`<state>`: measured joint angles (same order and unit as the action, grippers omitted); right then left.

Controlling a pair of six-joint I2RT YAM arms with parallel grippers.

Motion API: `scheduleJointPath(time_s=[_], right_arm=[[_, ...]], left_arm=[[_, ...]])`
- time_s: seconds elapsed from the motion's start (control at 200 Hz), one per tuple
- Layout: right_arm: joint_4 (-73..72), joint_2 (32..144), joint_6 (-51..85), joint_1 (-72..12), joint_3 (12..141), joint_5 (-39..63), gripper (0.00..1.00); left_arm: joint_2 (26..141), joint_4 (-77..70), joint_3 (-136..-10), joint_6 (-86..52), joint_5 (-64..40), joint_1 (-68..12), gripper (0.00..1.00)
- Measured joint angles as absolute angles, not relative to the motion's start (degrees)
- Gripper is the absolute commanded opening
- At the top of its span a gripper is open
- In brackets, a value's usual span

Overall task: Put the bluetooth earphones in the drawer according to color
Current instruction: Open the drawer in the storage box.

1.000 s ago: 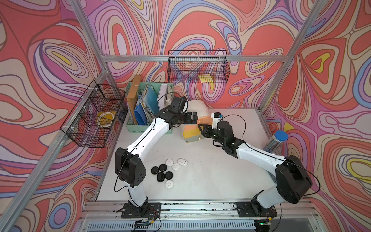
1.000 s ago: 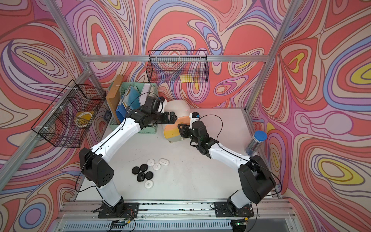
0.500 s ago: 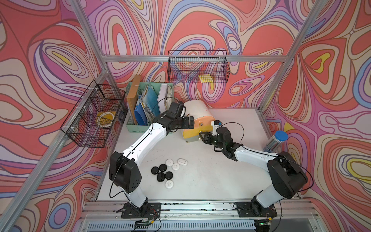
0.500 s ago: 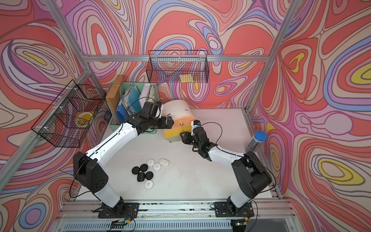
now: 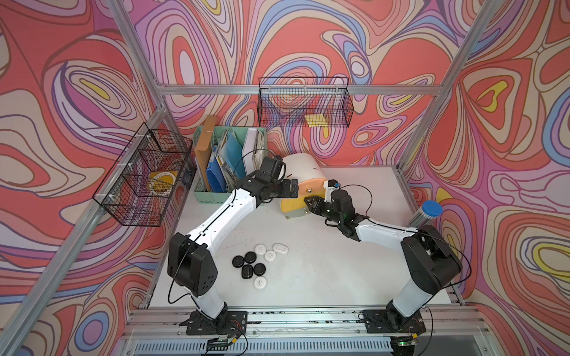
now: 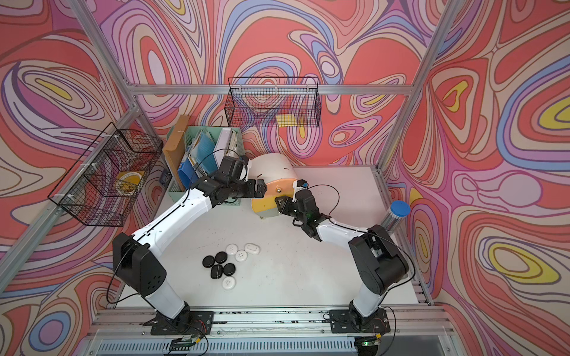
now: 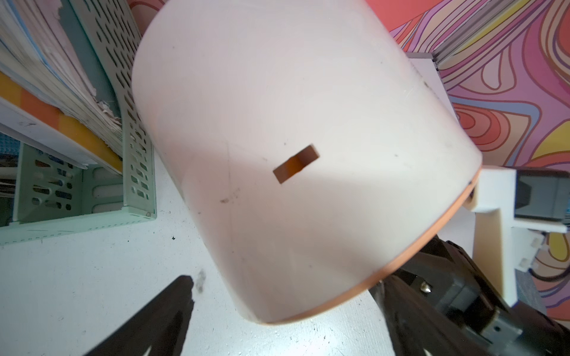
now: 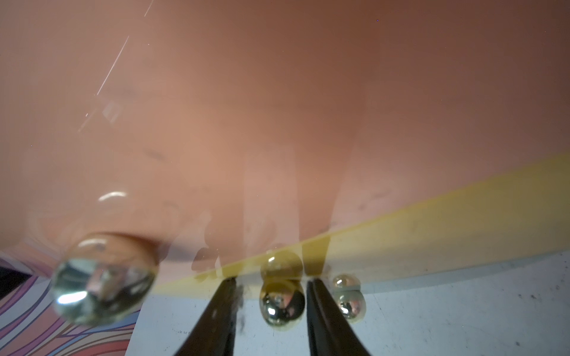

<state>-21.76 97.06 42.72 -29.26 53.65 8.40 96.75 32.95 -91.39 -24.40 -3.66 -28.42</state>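
The drawer (image 5: 303, 168) is a white barrel-topped chest at the back of the table, also seen in the other top view (image 6: 274, 169). Its fronts are peach (image 8: 277, 92), yellow (image 8: 431, 240) and pale grey. My left gripper (image 5: 291, 188) stands open, its fingers (image 7: 172, 308) hovering above the chest's left front. The right gripper (image 8: 271, 282) has a finger on each side of the yellow drawer's gold knob (image 8: 282, 303), with a gap on one side. Several black (image 5: 250, 256) and white (image 5: 270, 255) bluetooth earphones lie loose at the table's front left.
A mint-green file holder (image 5: 212, 197) full of folders stands just left of the chest. Black wire baskets hang on the left wall (image 5: 145, 182) and back wall (image 5: 303, 104). A clear tube with a blue cap (image 5: 430, 212) stands at the table's right edge.
My left arm has barely moved. The right gripper has come in around the yellow drawer's knob and its jaws have narrowed.
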Motion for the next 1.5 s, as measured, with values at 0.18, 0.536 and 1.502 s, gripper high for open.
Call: scheduleJointPath(time_s=[0.18, 0.536, 1.502], right_arm=[[-23.90, 98.76, 44.18, -29.19, 53.69, 8.91, 0.33], [-25.06, 99.57, 45.98, -29.15, 53.69, 9.26, 0.27], [-28.93, 96.03, 47.72, -28.80, 47.68, 9.98, 0.06]], left_arm=[[96.77, 32.56, -91.39, -24.43, -2.61, -28.40, 0.99], [96.90, 32.53, -91.37, -24.43, -2.15, -28.40, 0.99], [97.93, 31.73, -91.37, -24.43, -1.34, -28.42, 0.99]])
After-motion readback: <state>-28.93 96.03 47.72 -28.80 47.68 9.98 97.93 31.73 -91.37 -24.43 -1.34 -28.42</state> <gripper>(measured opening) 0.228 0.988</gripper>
